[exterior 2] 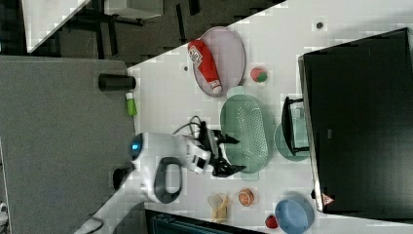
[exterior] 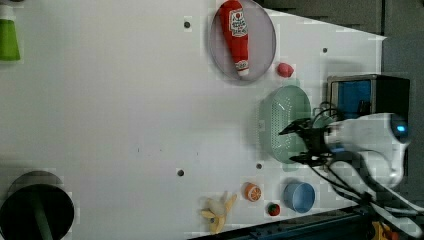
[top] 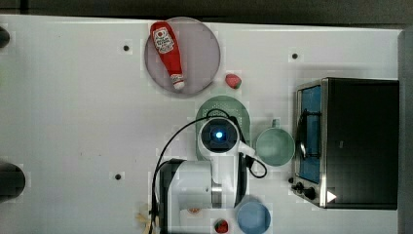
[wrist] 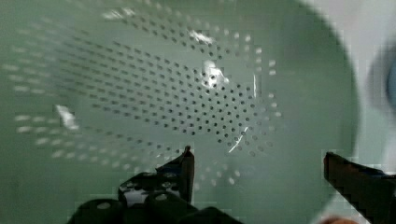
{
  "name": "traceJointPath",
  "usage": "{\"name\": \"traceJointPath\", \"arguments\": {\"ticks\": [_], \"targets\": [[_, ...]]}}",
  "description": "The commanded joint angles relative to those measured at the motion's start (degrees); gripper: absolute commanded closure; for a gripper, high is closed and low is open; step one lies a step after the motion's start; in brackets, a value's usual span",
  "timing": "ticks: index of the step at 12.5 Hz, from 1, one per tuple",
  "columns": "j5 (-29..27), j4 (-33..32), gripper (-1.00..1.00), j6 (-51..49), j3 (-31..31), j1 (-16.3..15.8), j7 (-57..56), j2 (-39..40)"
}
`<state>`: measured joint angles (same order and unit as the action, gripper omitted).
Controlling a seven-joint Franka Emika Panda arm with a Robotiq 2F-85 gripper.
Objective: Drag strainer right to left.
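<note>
1. The strainer [exterior: 285,122] lies right of centre in the left view, on the white table [exterior: 110,125], below a grey plate [exterior: 265,45] that carries a ketchup bottle [exterior: 236,35]. In the top view it sits just right of centre, mostly under the arm, with the mint mug [top: 275,146] just beside it on the top view's right.
2. It looks like thin moulded plastic, so it is probably light and fairly stiff, and likely to slide easily on the smooth tabletop. Being light, it could tip or skate away if pushed high on the wall.
3. The wide rim seems the best place to take hold: one finger inside the bowl, one outside, pinching the wall. Hooking a finger against the inner wall might also be enough to drag it.
4. The gripper [wrist: 257,170] is spread nearly to its widest and holds nothing.
5. In the wrist view the perforated base fills the upper frame, with one dark fingertip [wrist: 187,163] over the bowl and the other near the rim; contact cannot be judged.
6. In the right view the gripper [exterior 2: 229,153] hangs at the strainer's [exterior 2: 246,131] edge, centre frame.
</note>
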<state>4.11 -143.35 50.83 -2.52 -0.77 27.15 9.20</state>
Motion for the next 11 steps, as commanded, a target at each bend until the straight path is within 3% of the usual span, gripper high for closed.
{"name": "traceJointPath", "arguments": {"ticks": [1, 6, 11], "targets": [[-1.33, 2.61, -1.00, 7.59, 0.13, -0.41, 10.08, 0.21], [-1.34, 2.59, -1.00, 19.67, 1.89, -0.90, 16.14, 10.07], [-1.47, 2.81, -1.00, 20.45, 4.00, -2.01, 16.15, 12.11]]}}
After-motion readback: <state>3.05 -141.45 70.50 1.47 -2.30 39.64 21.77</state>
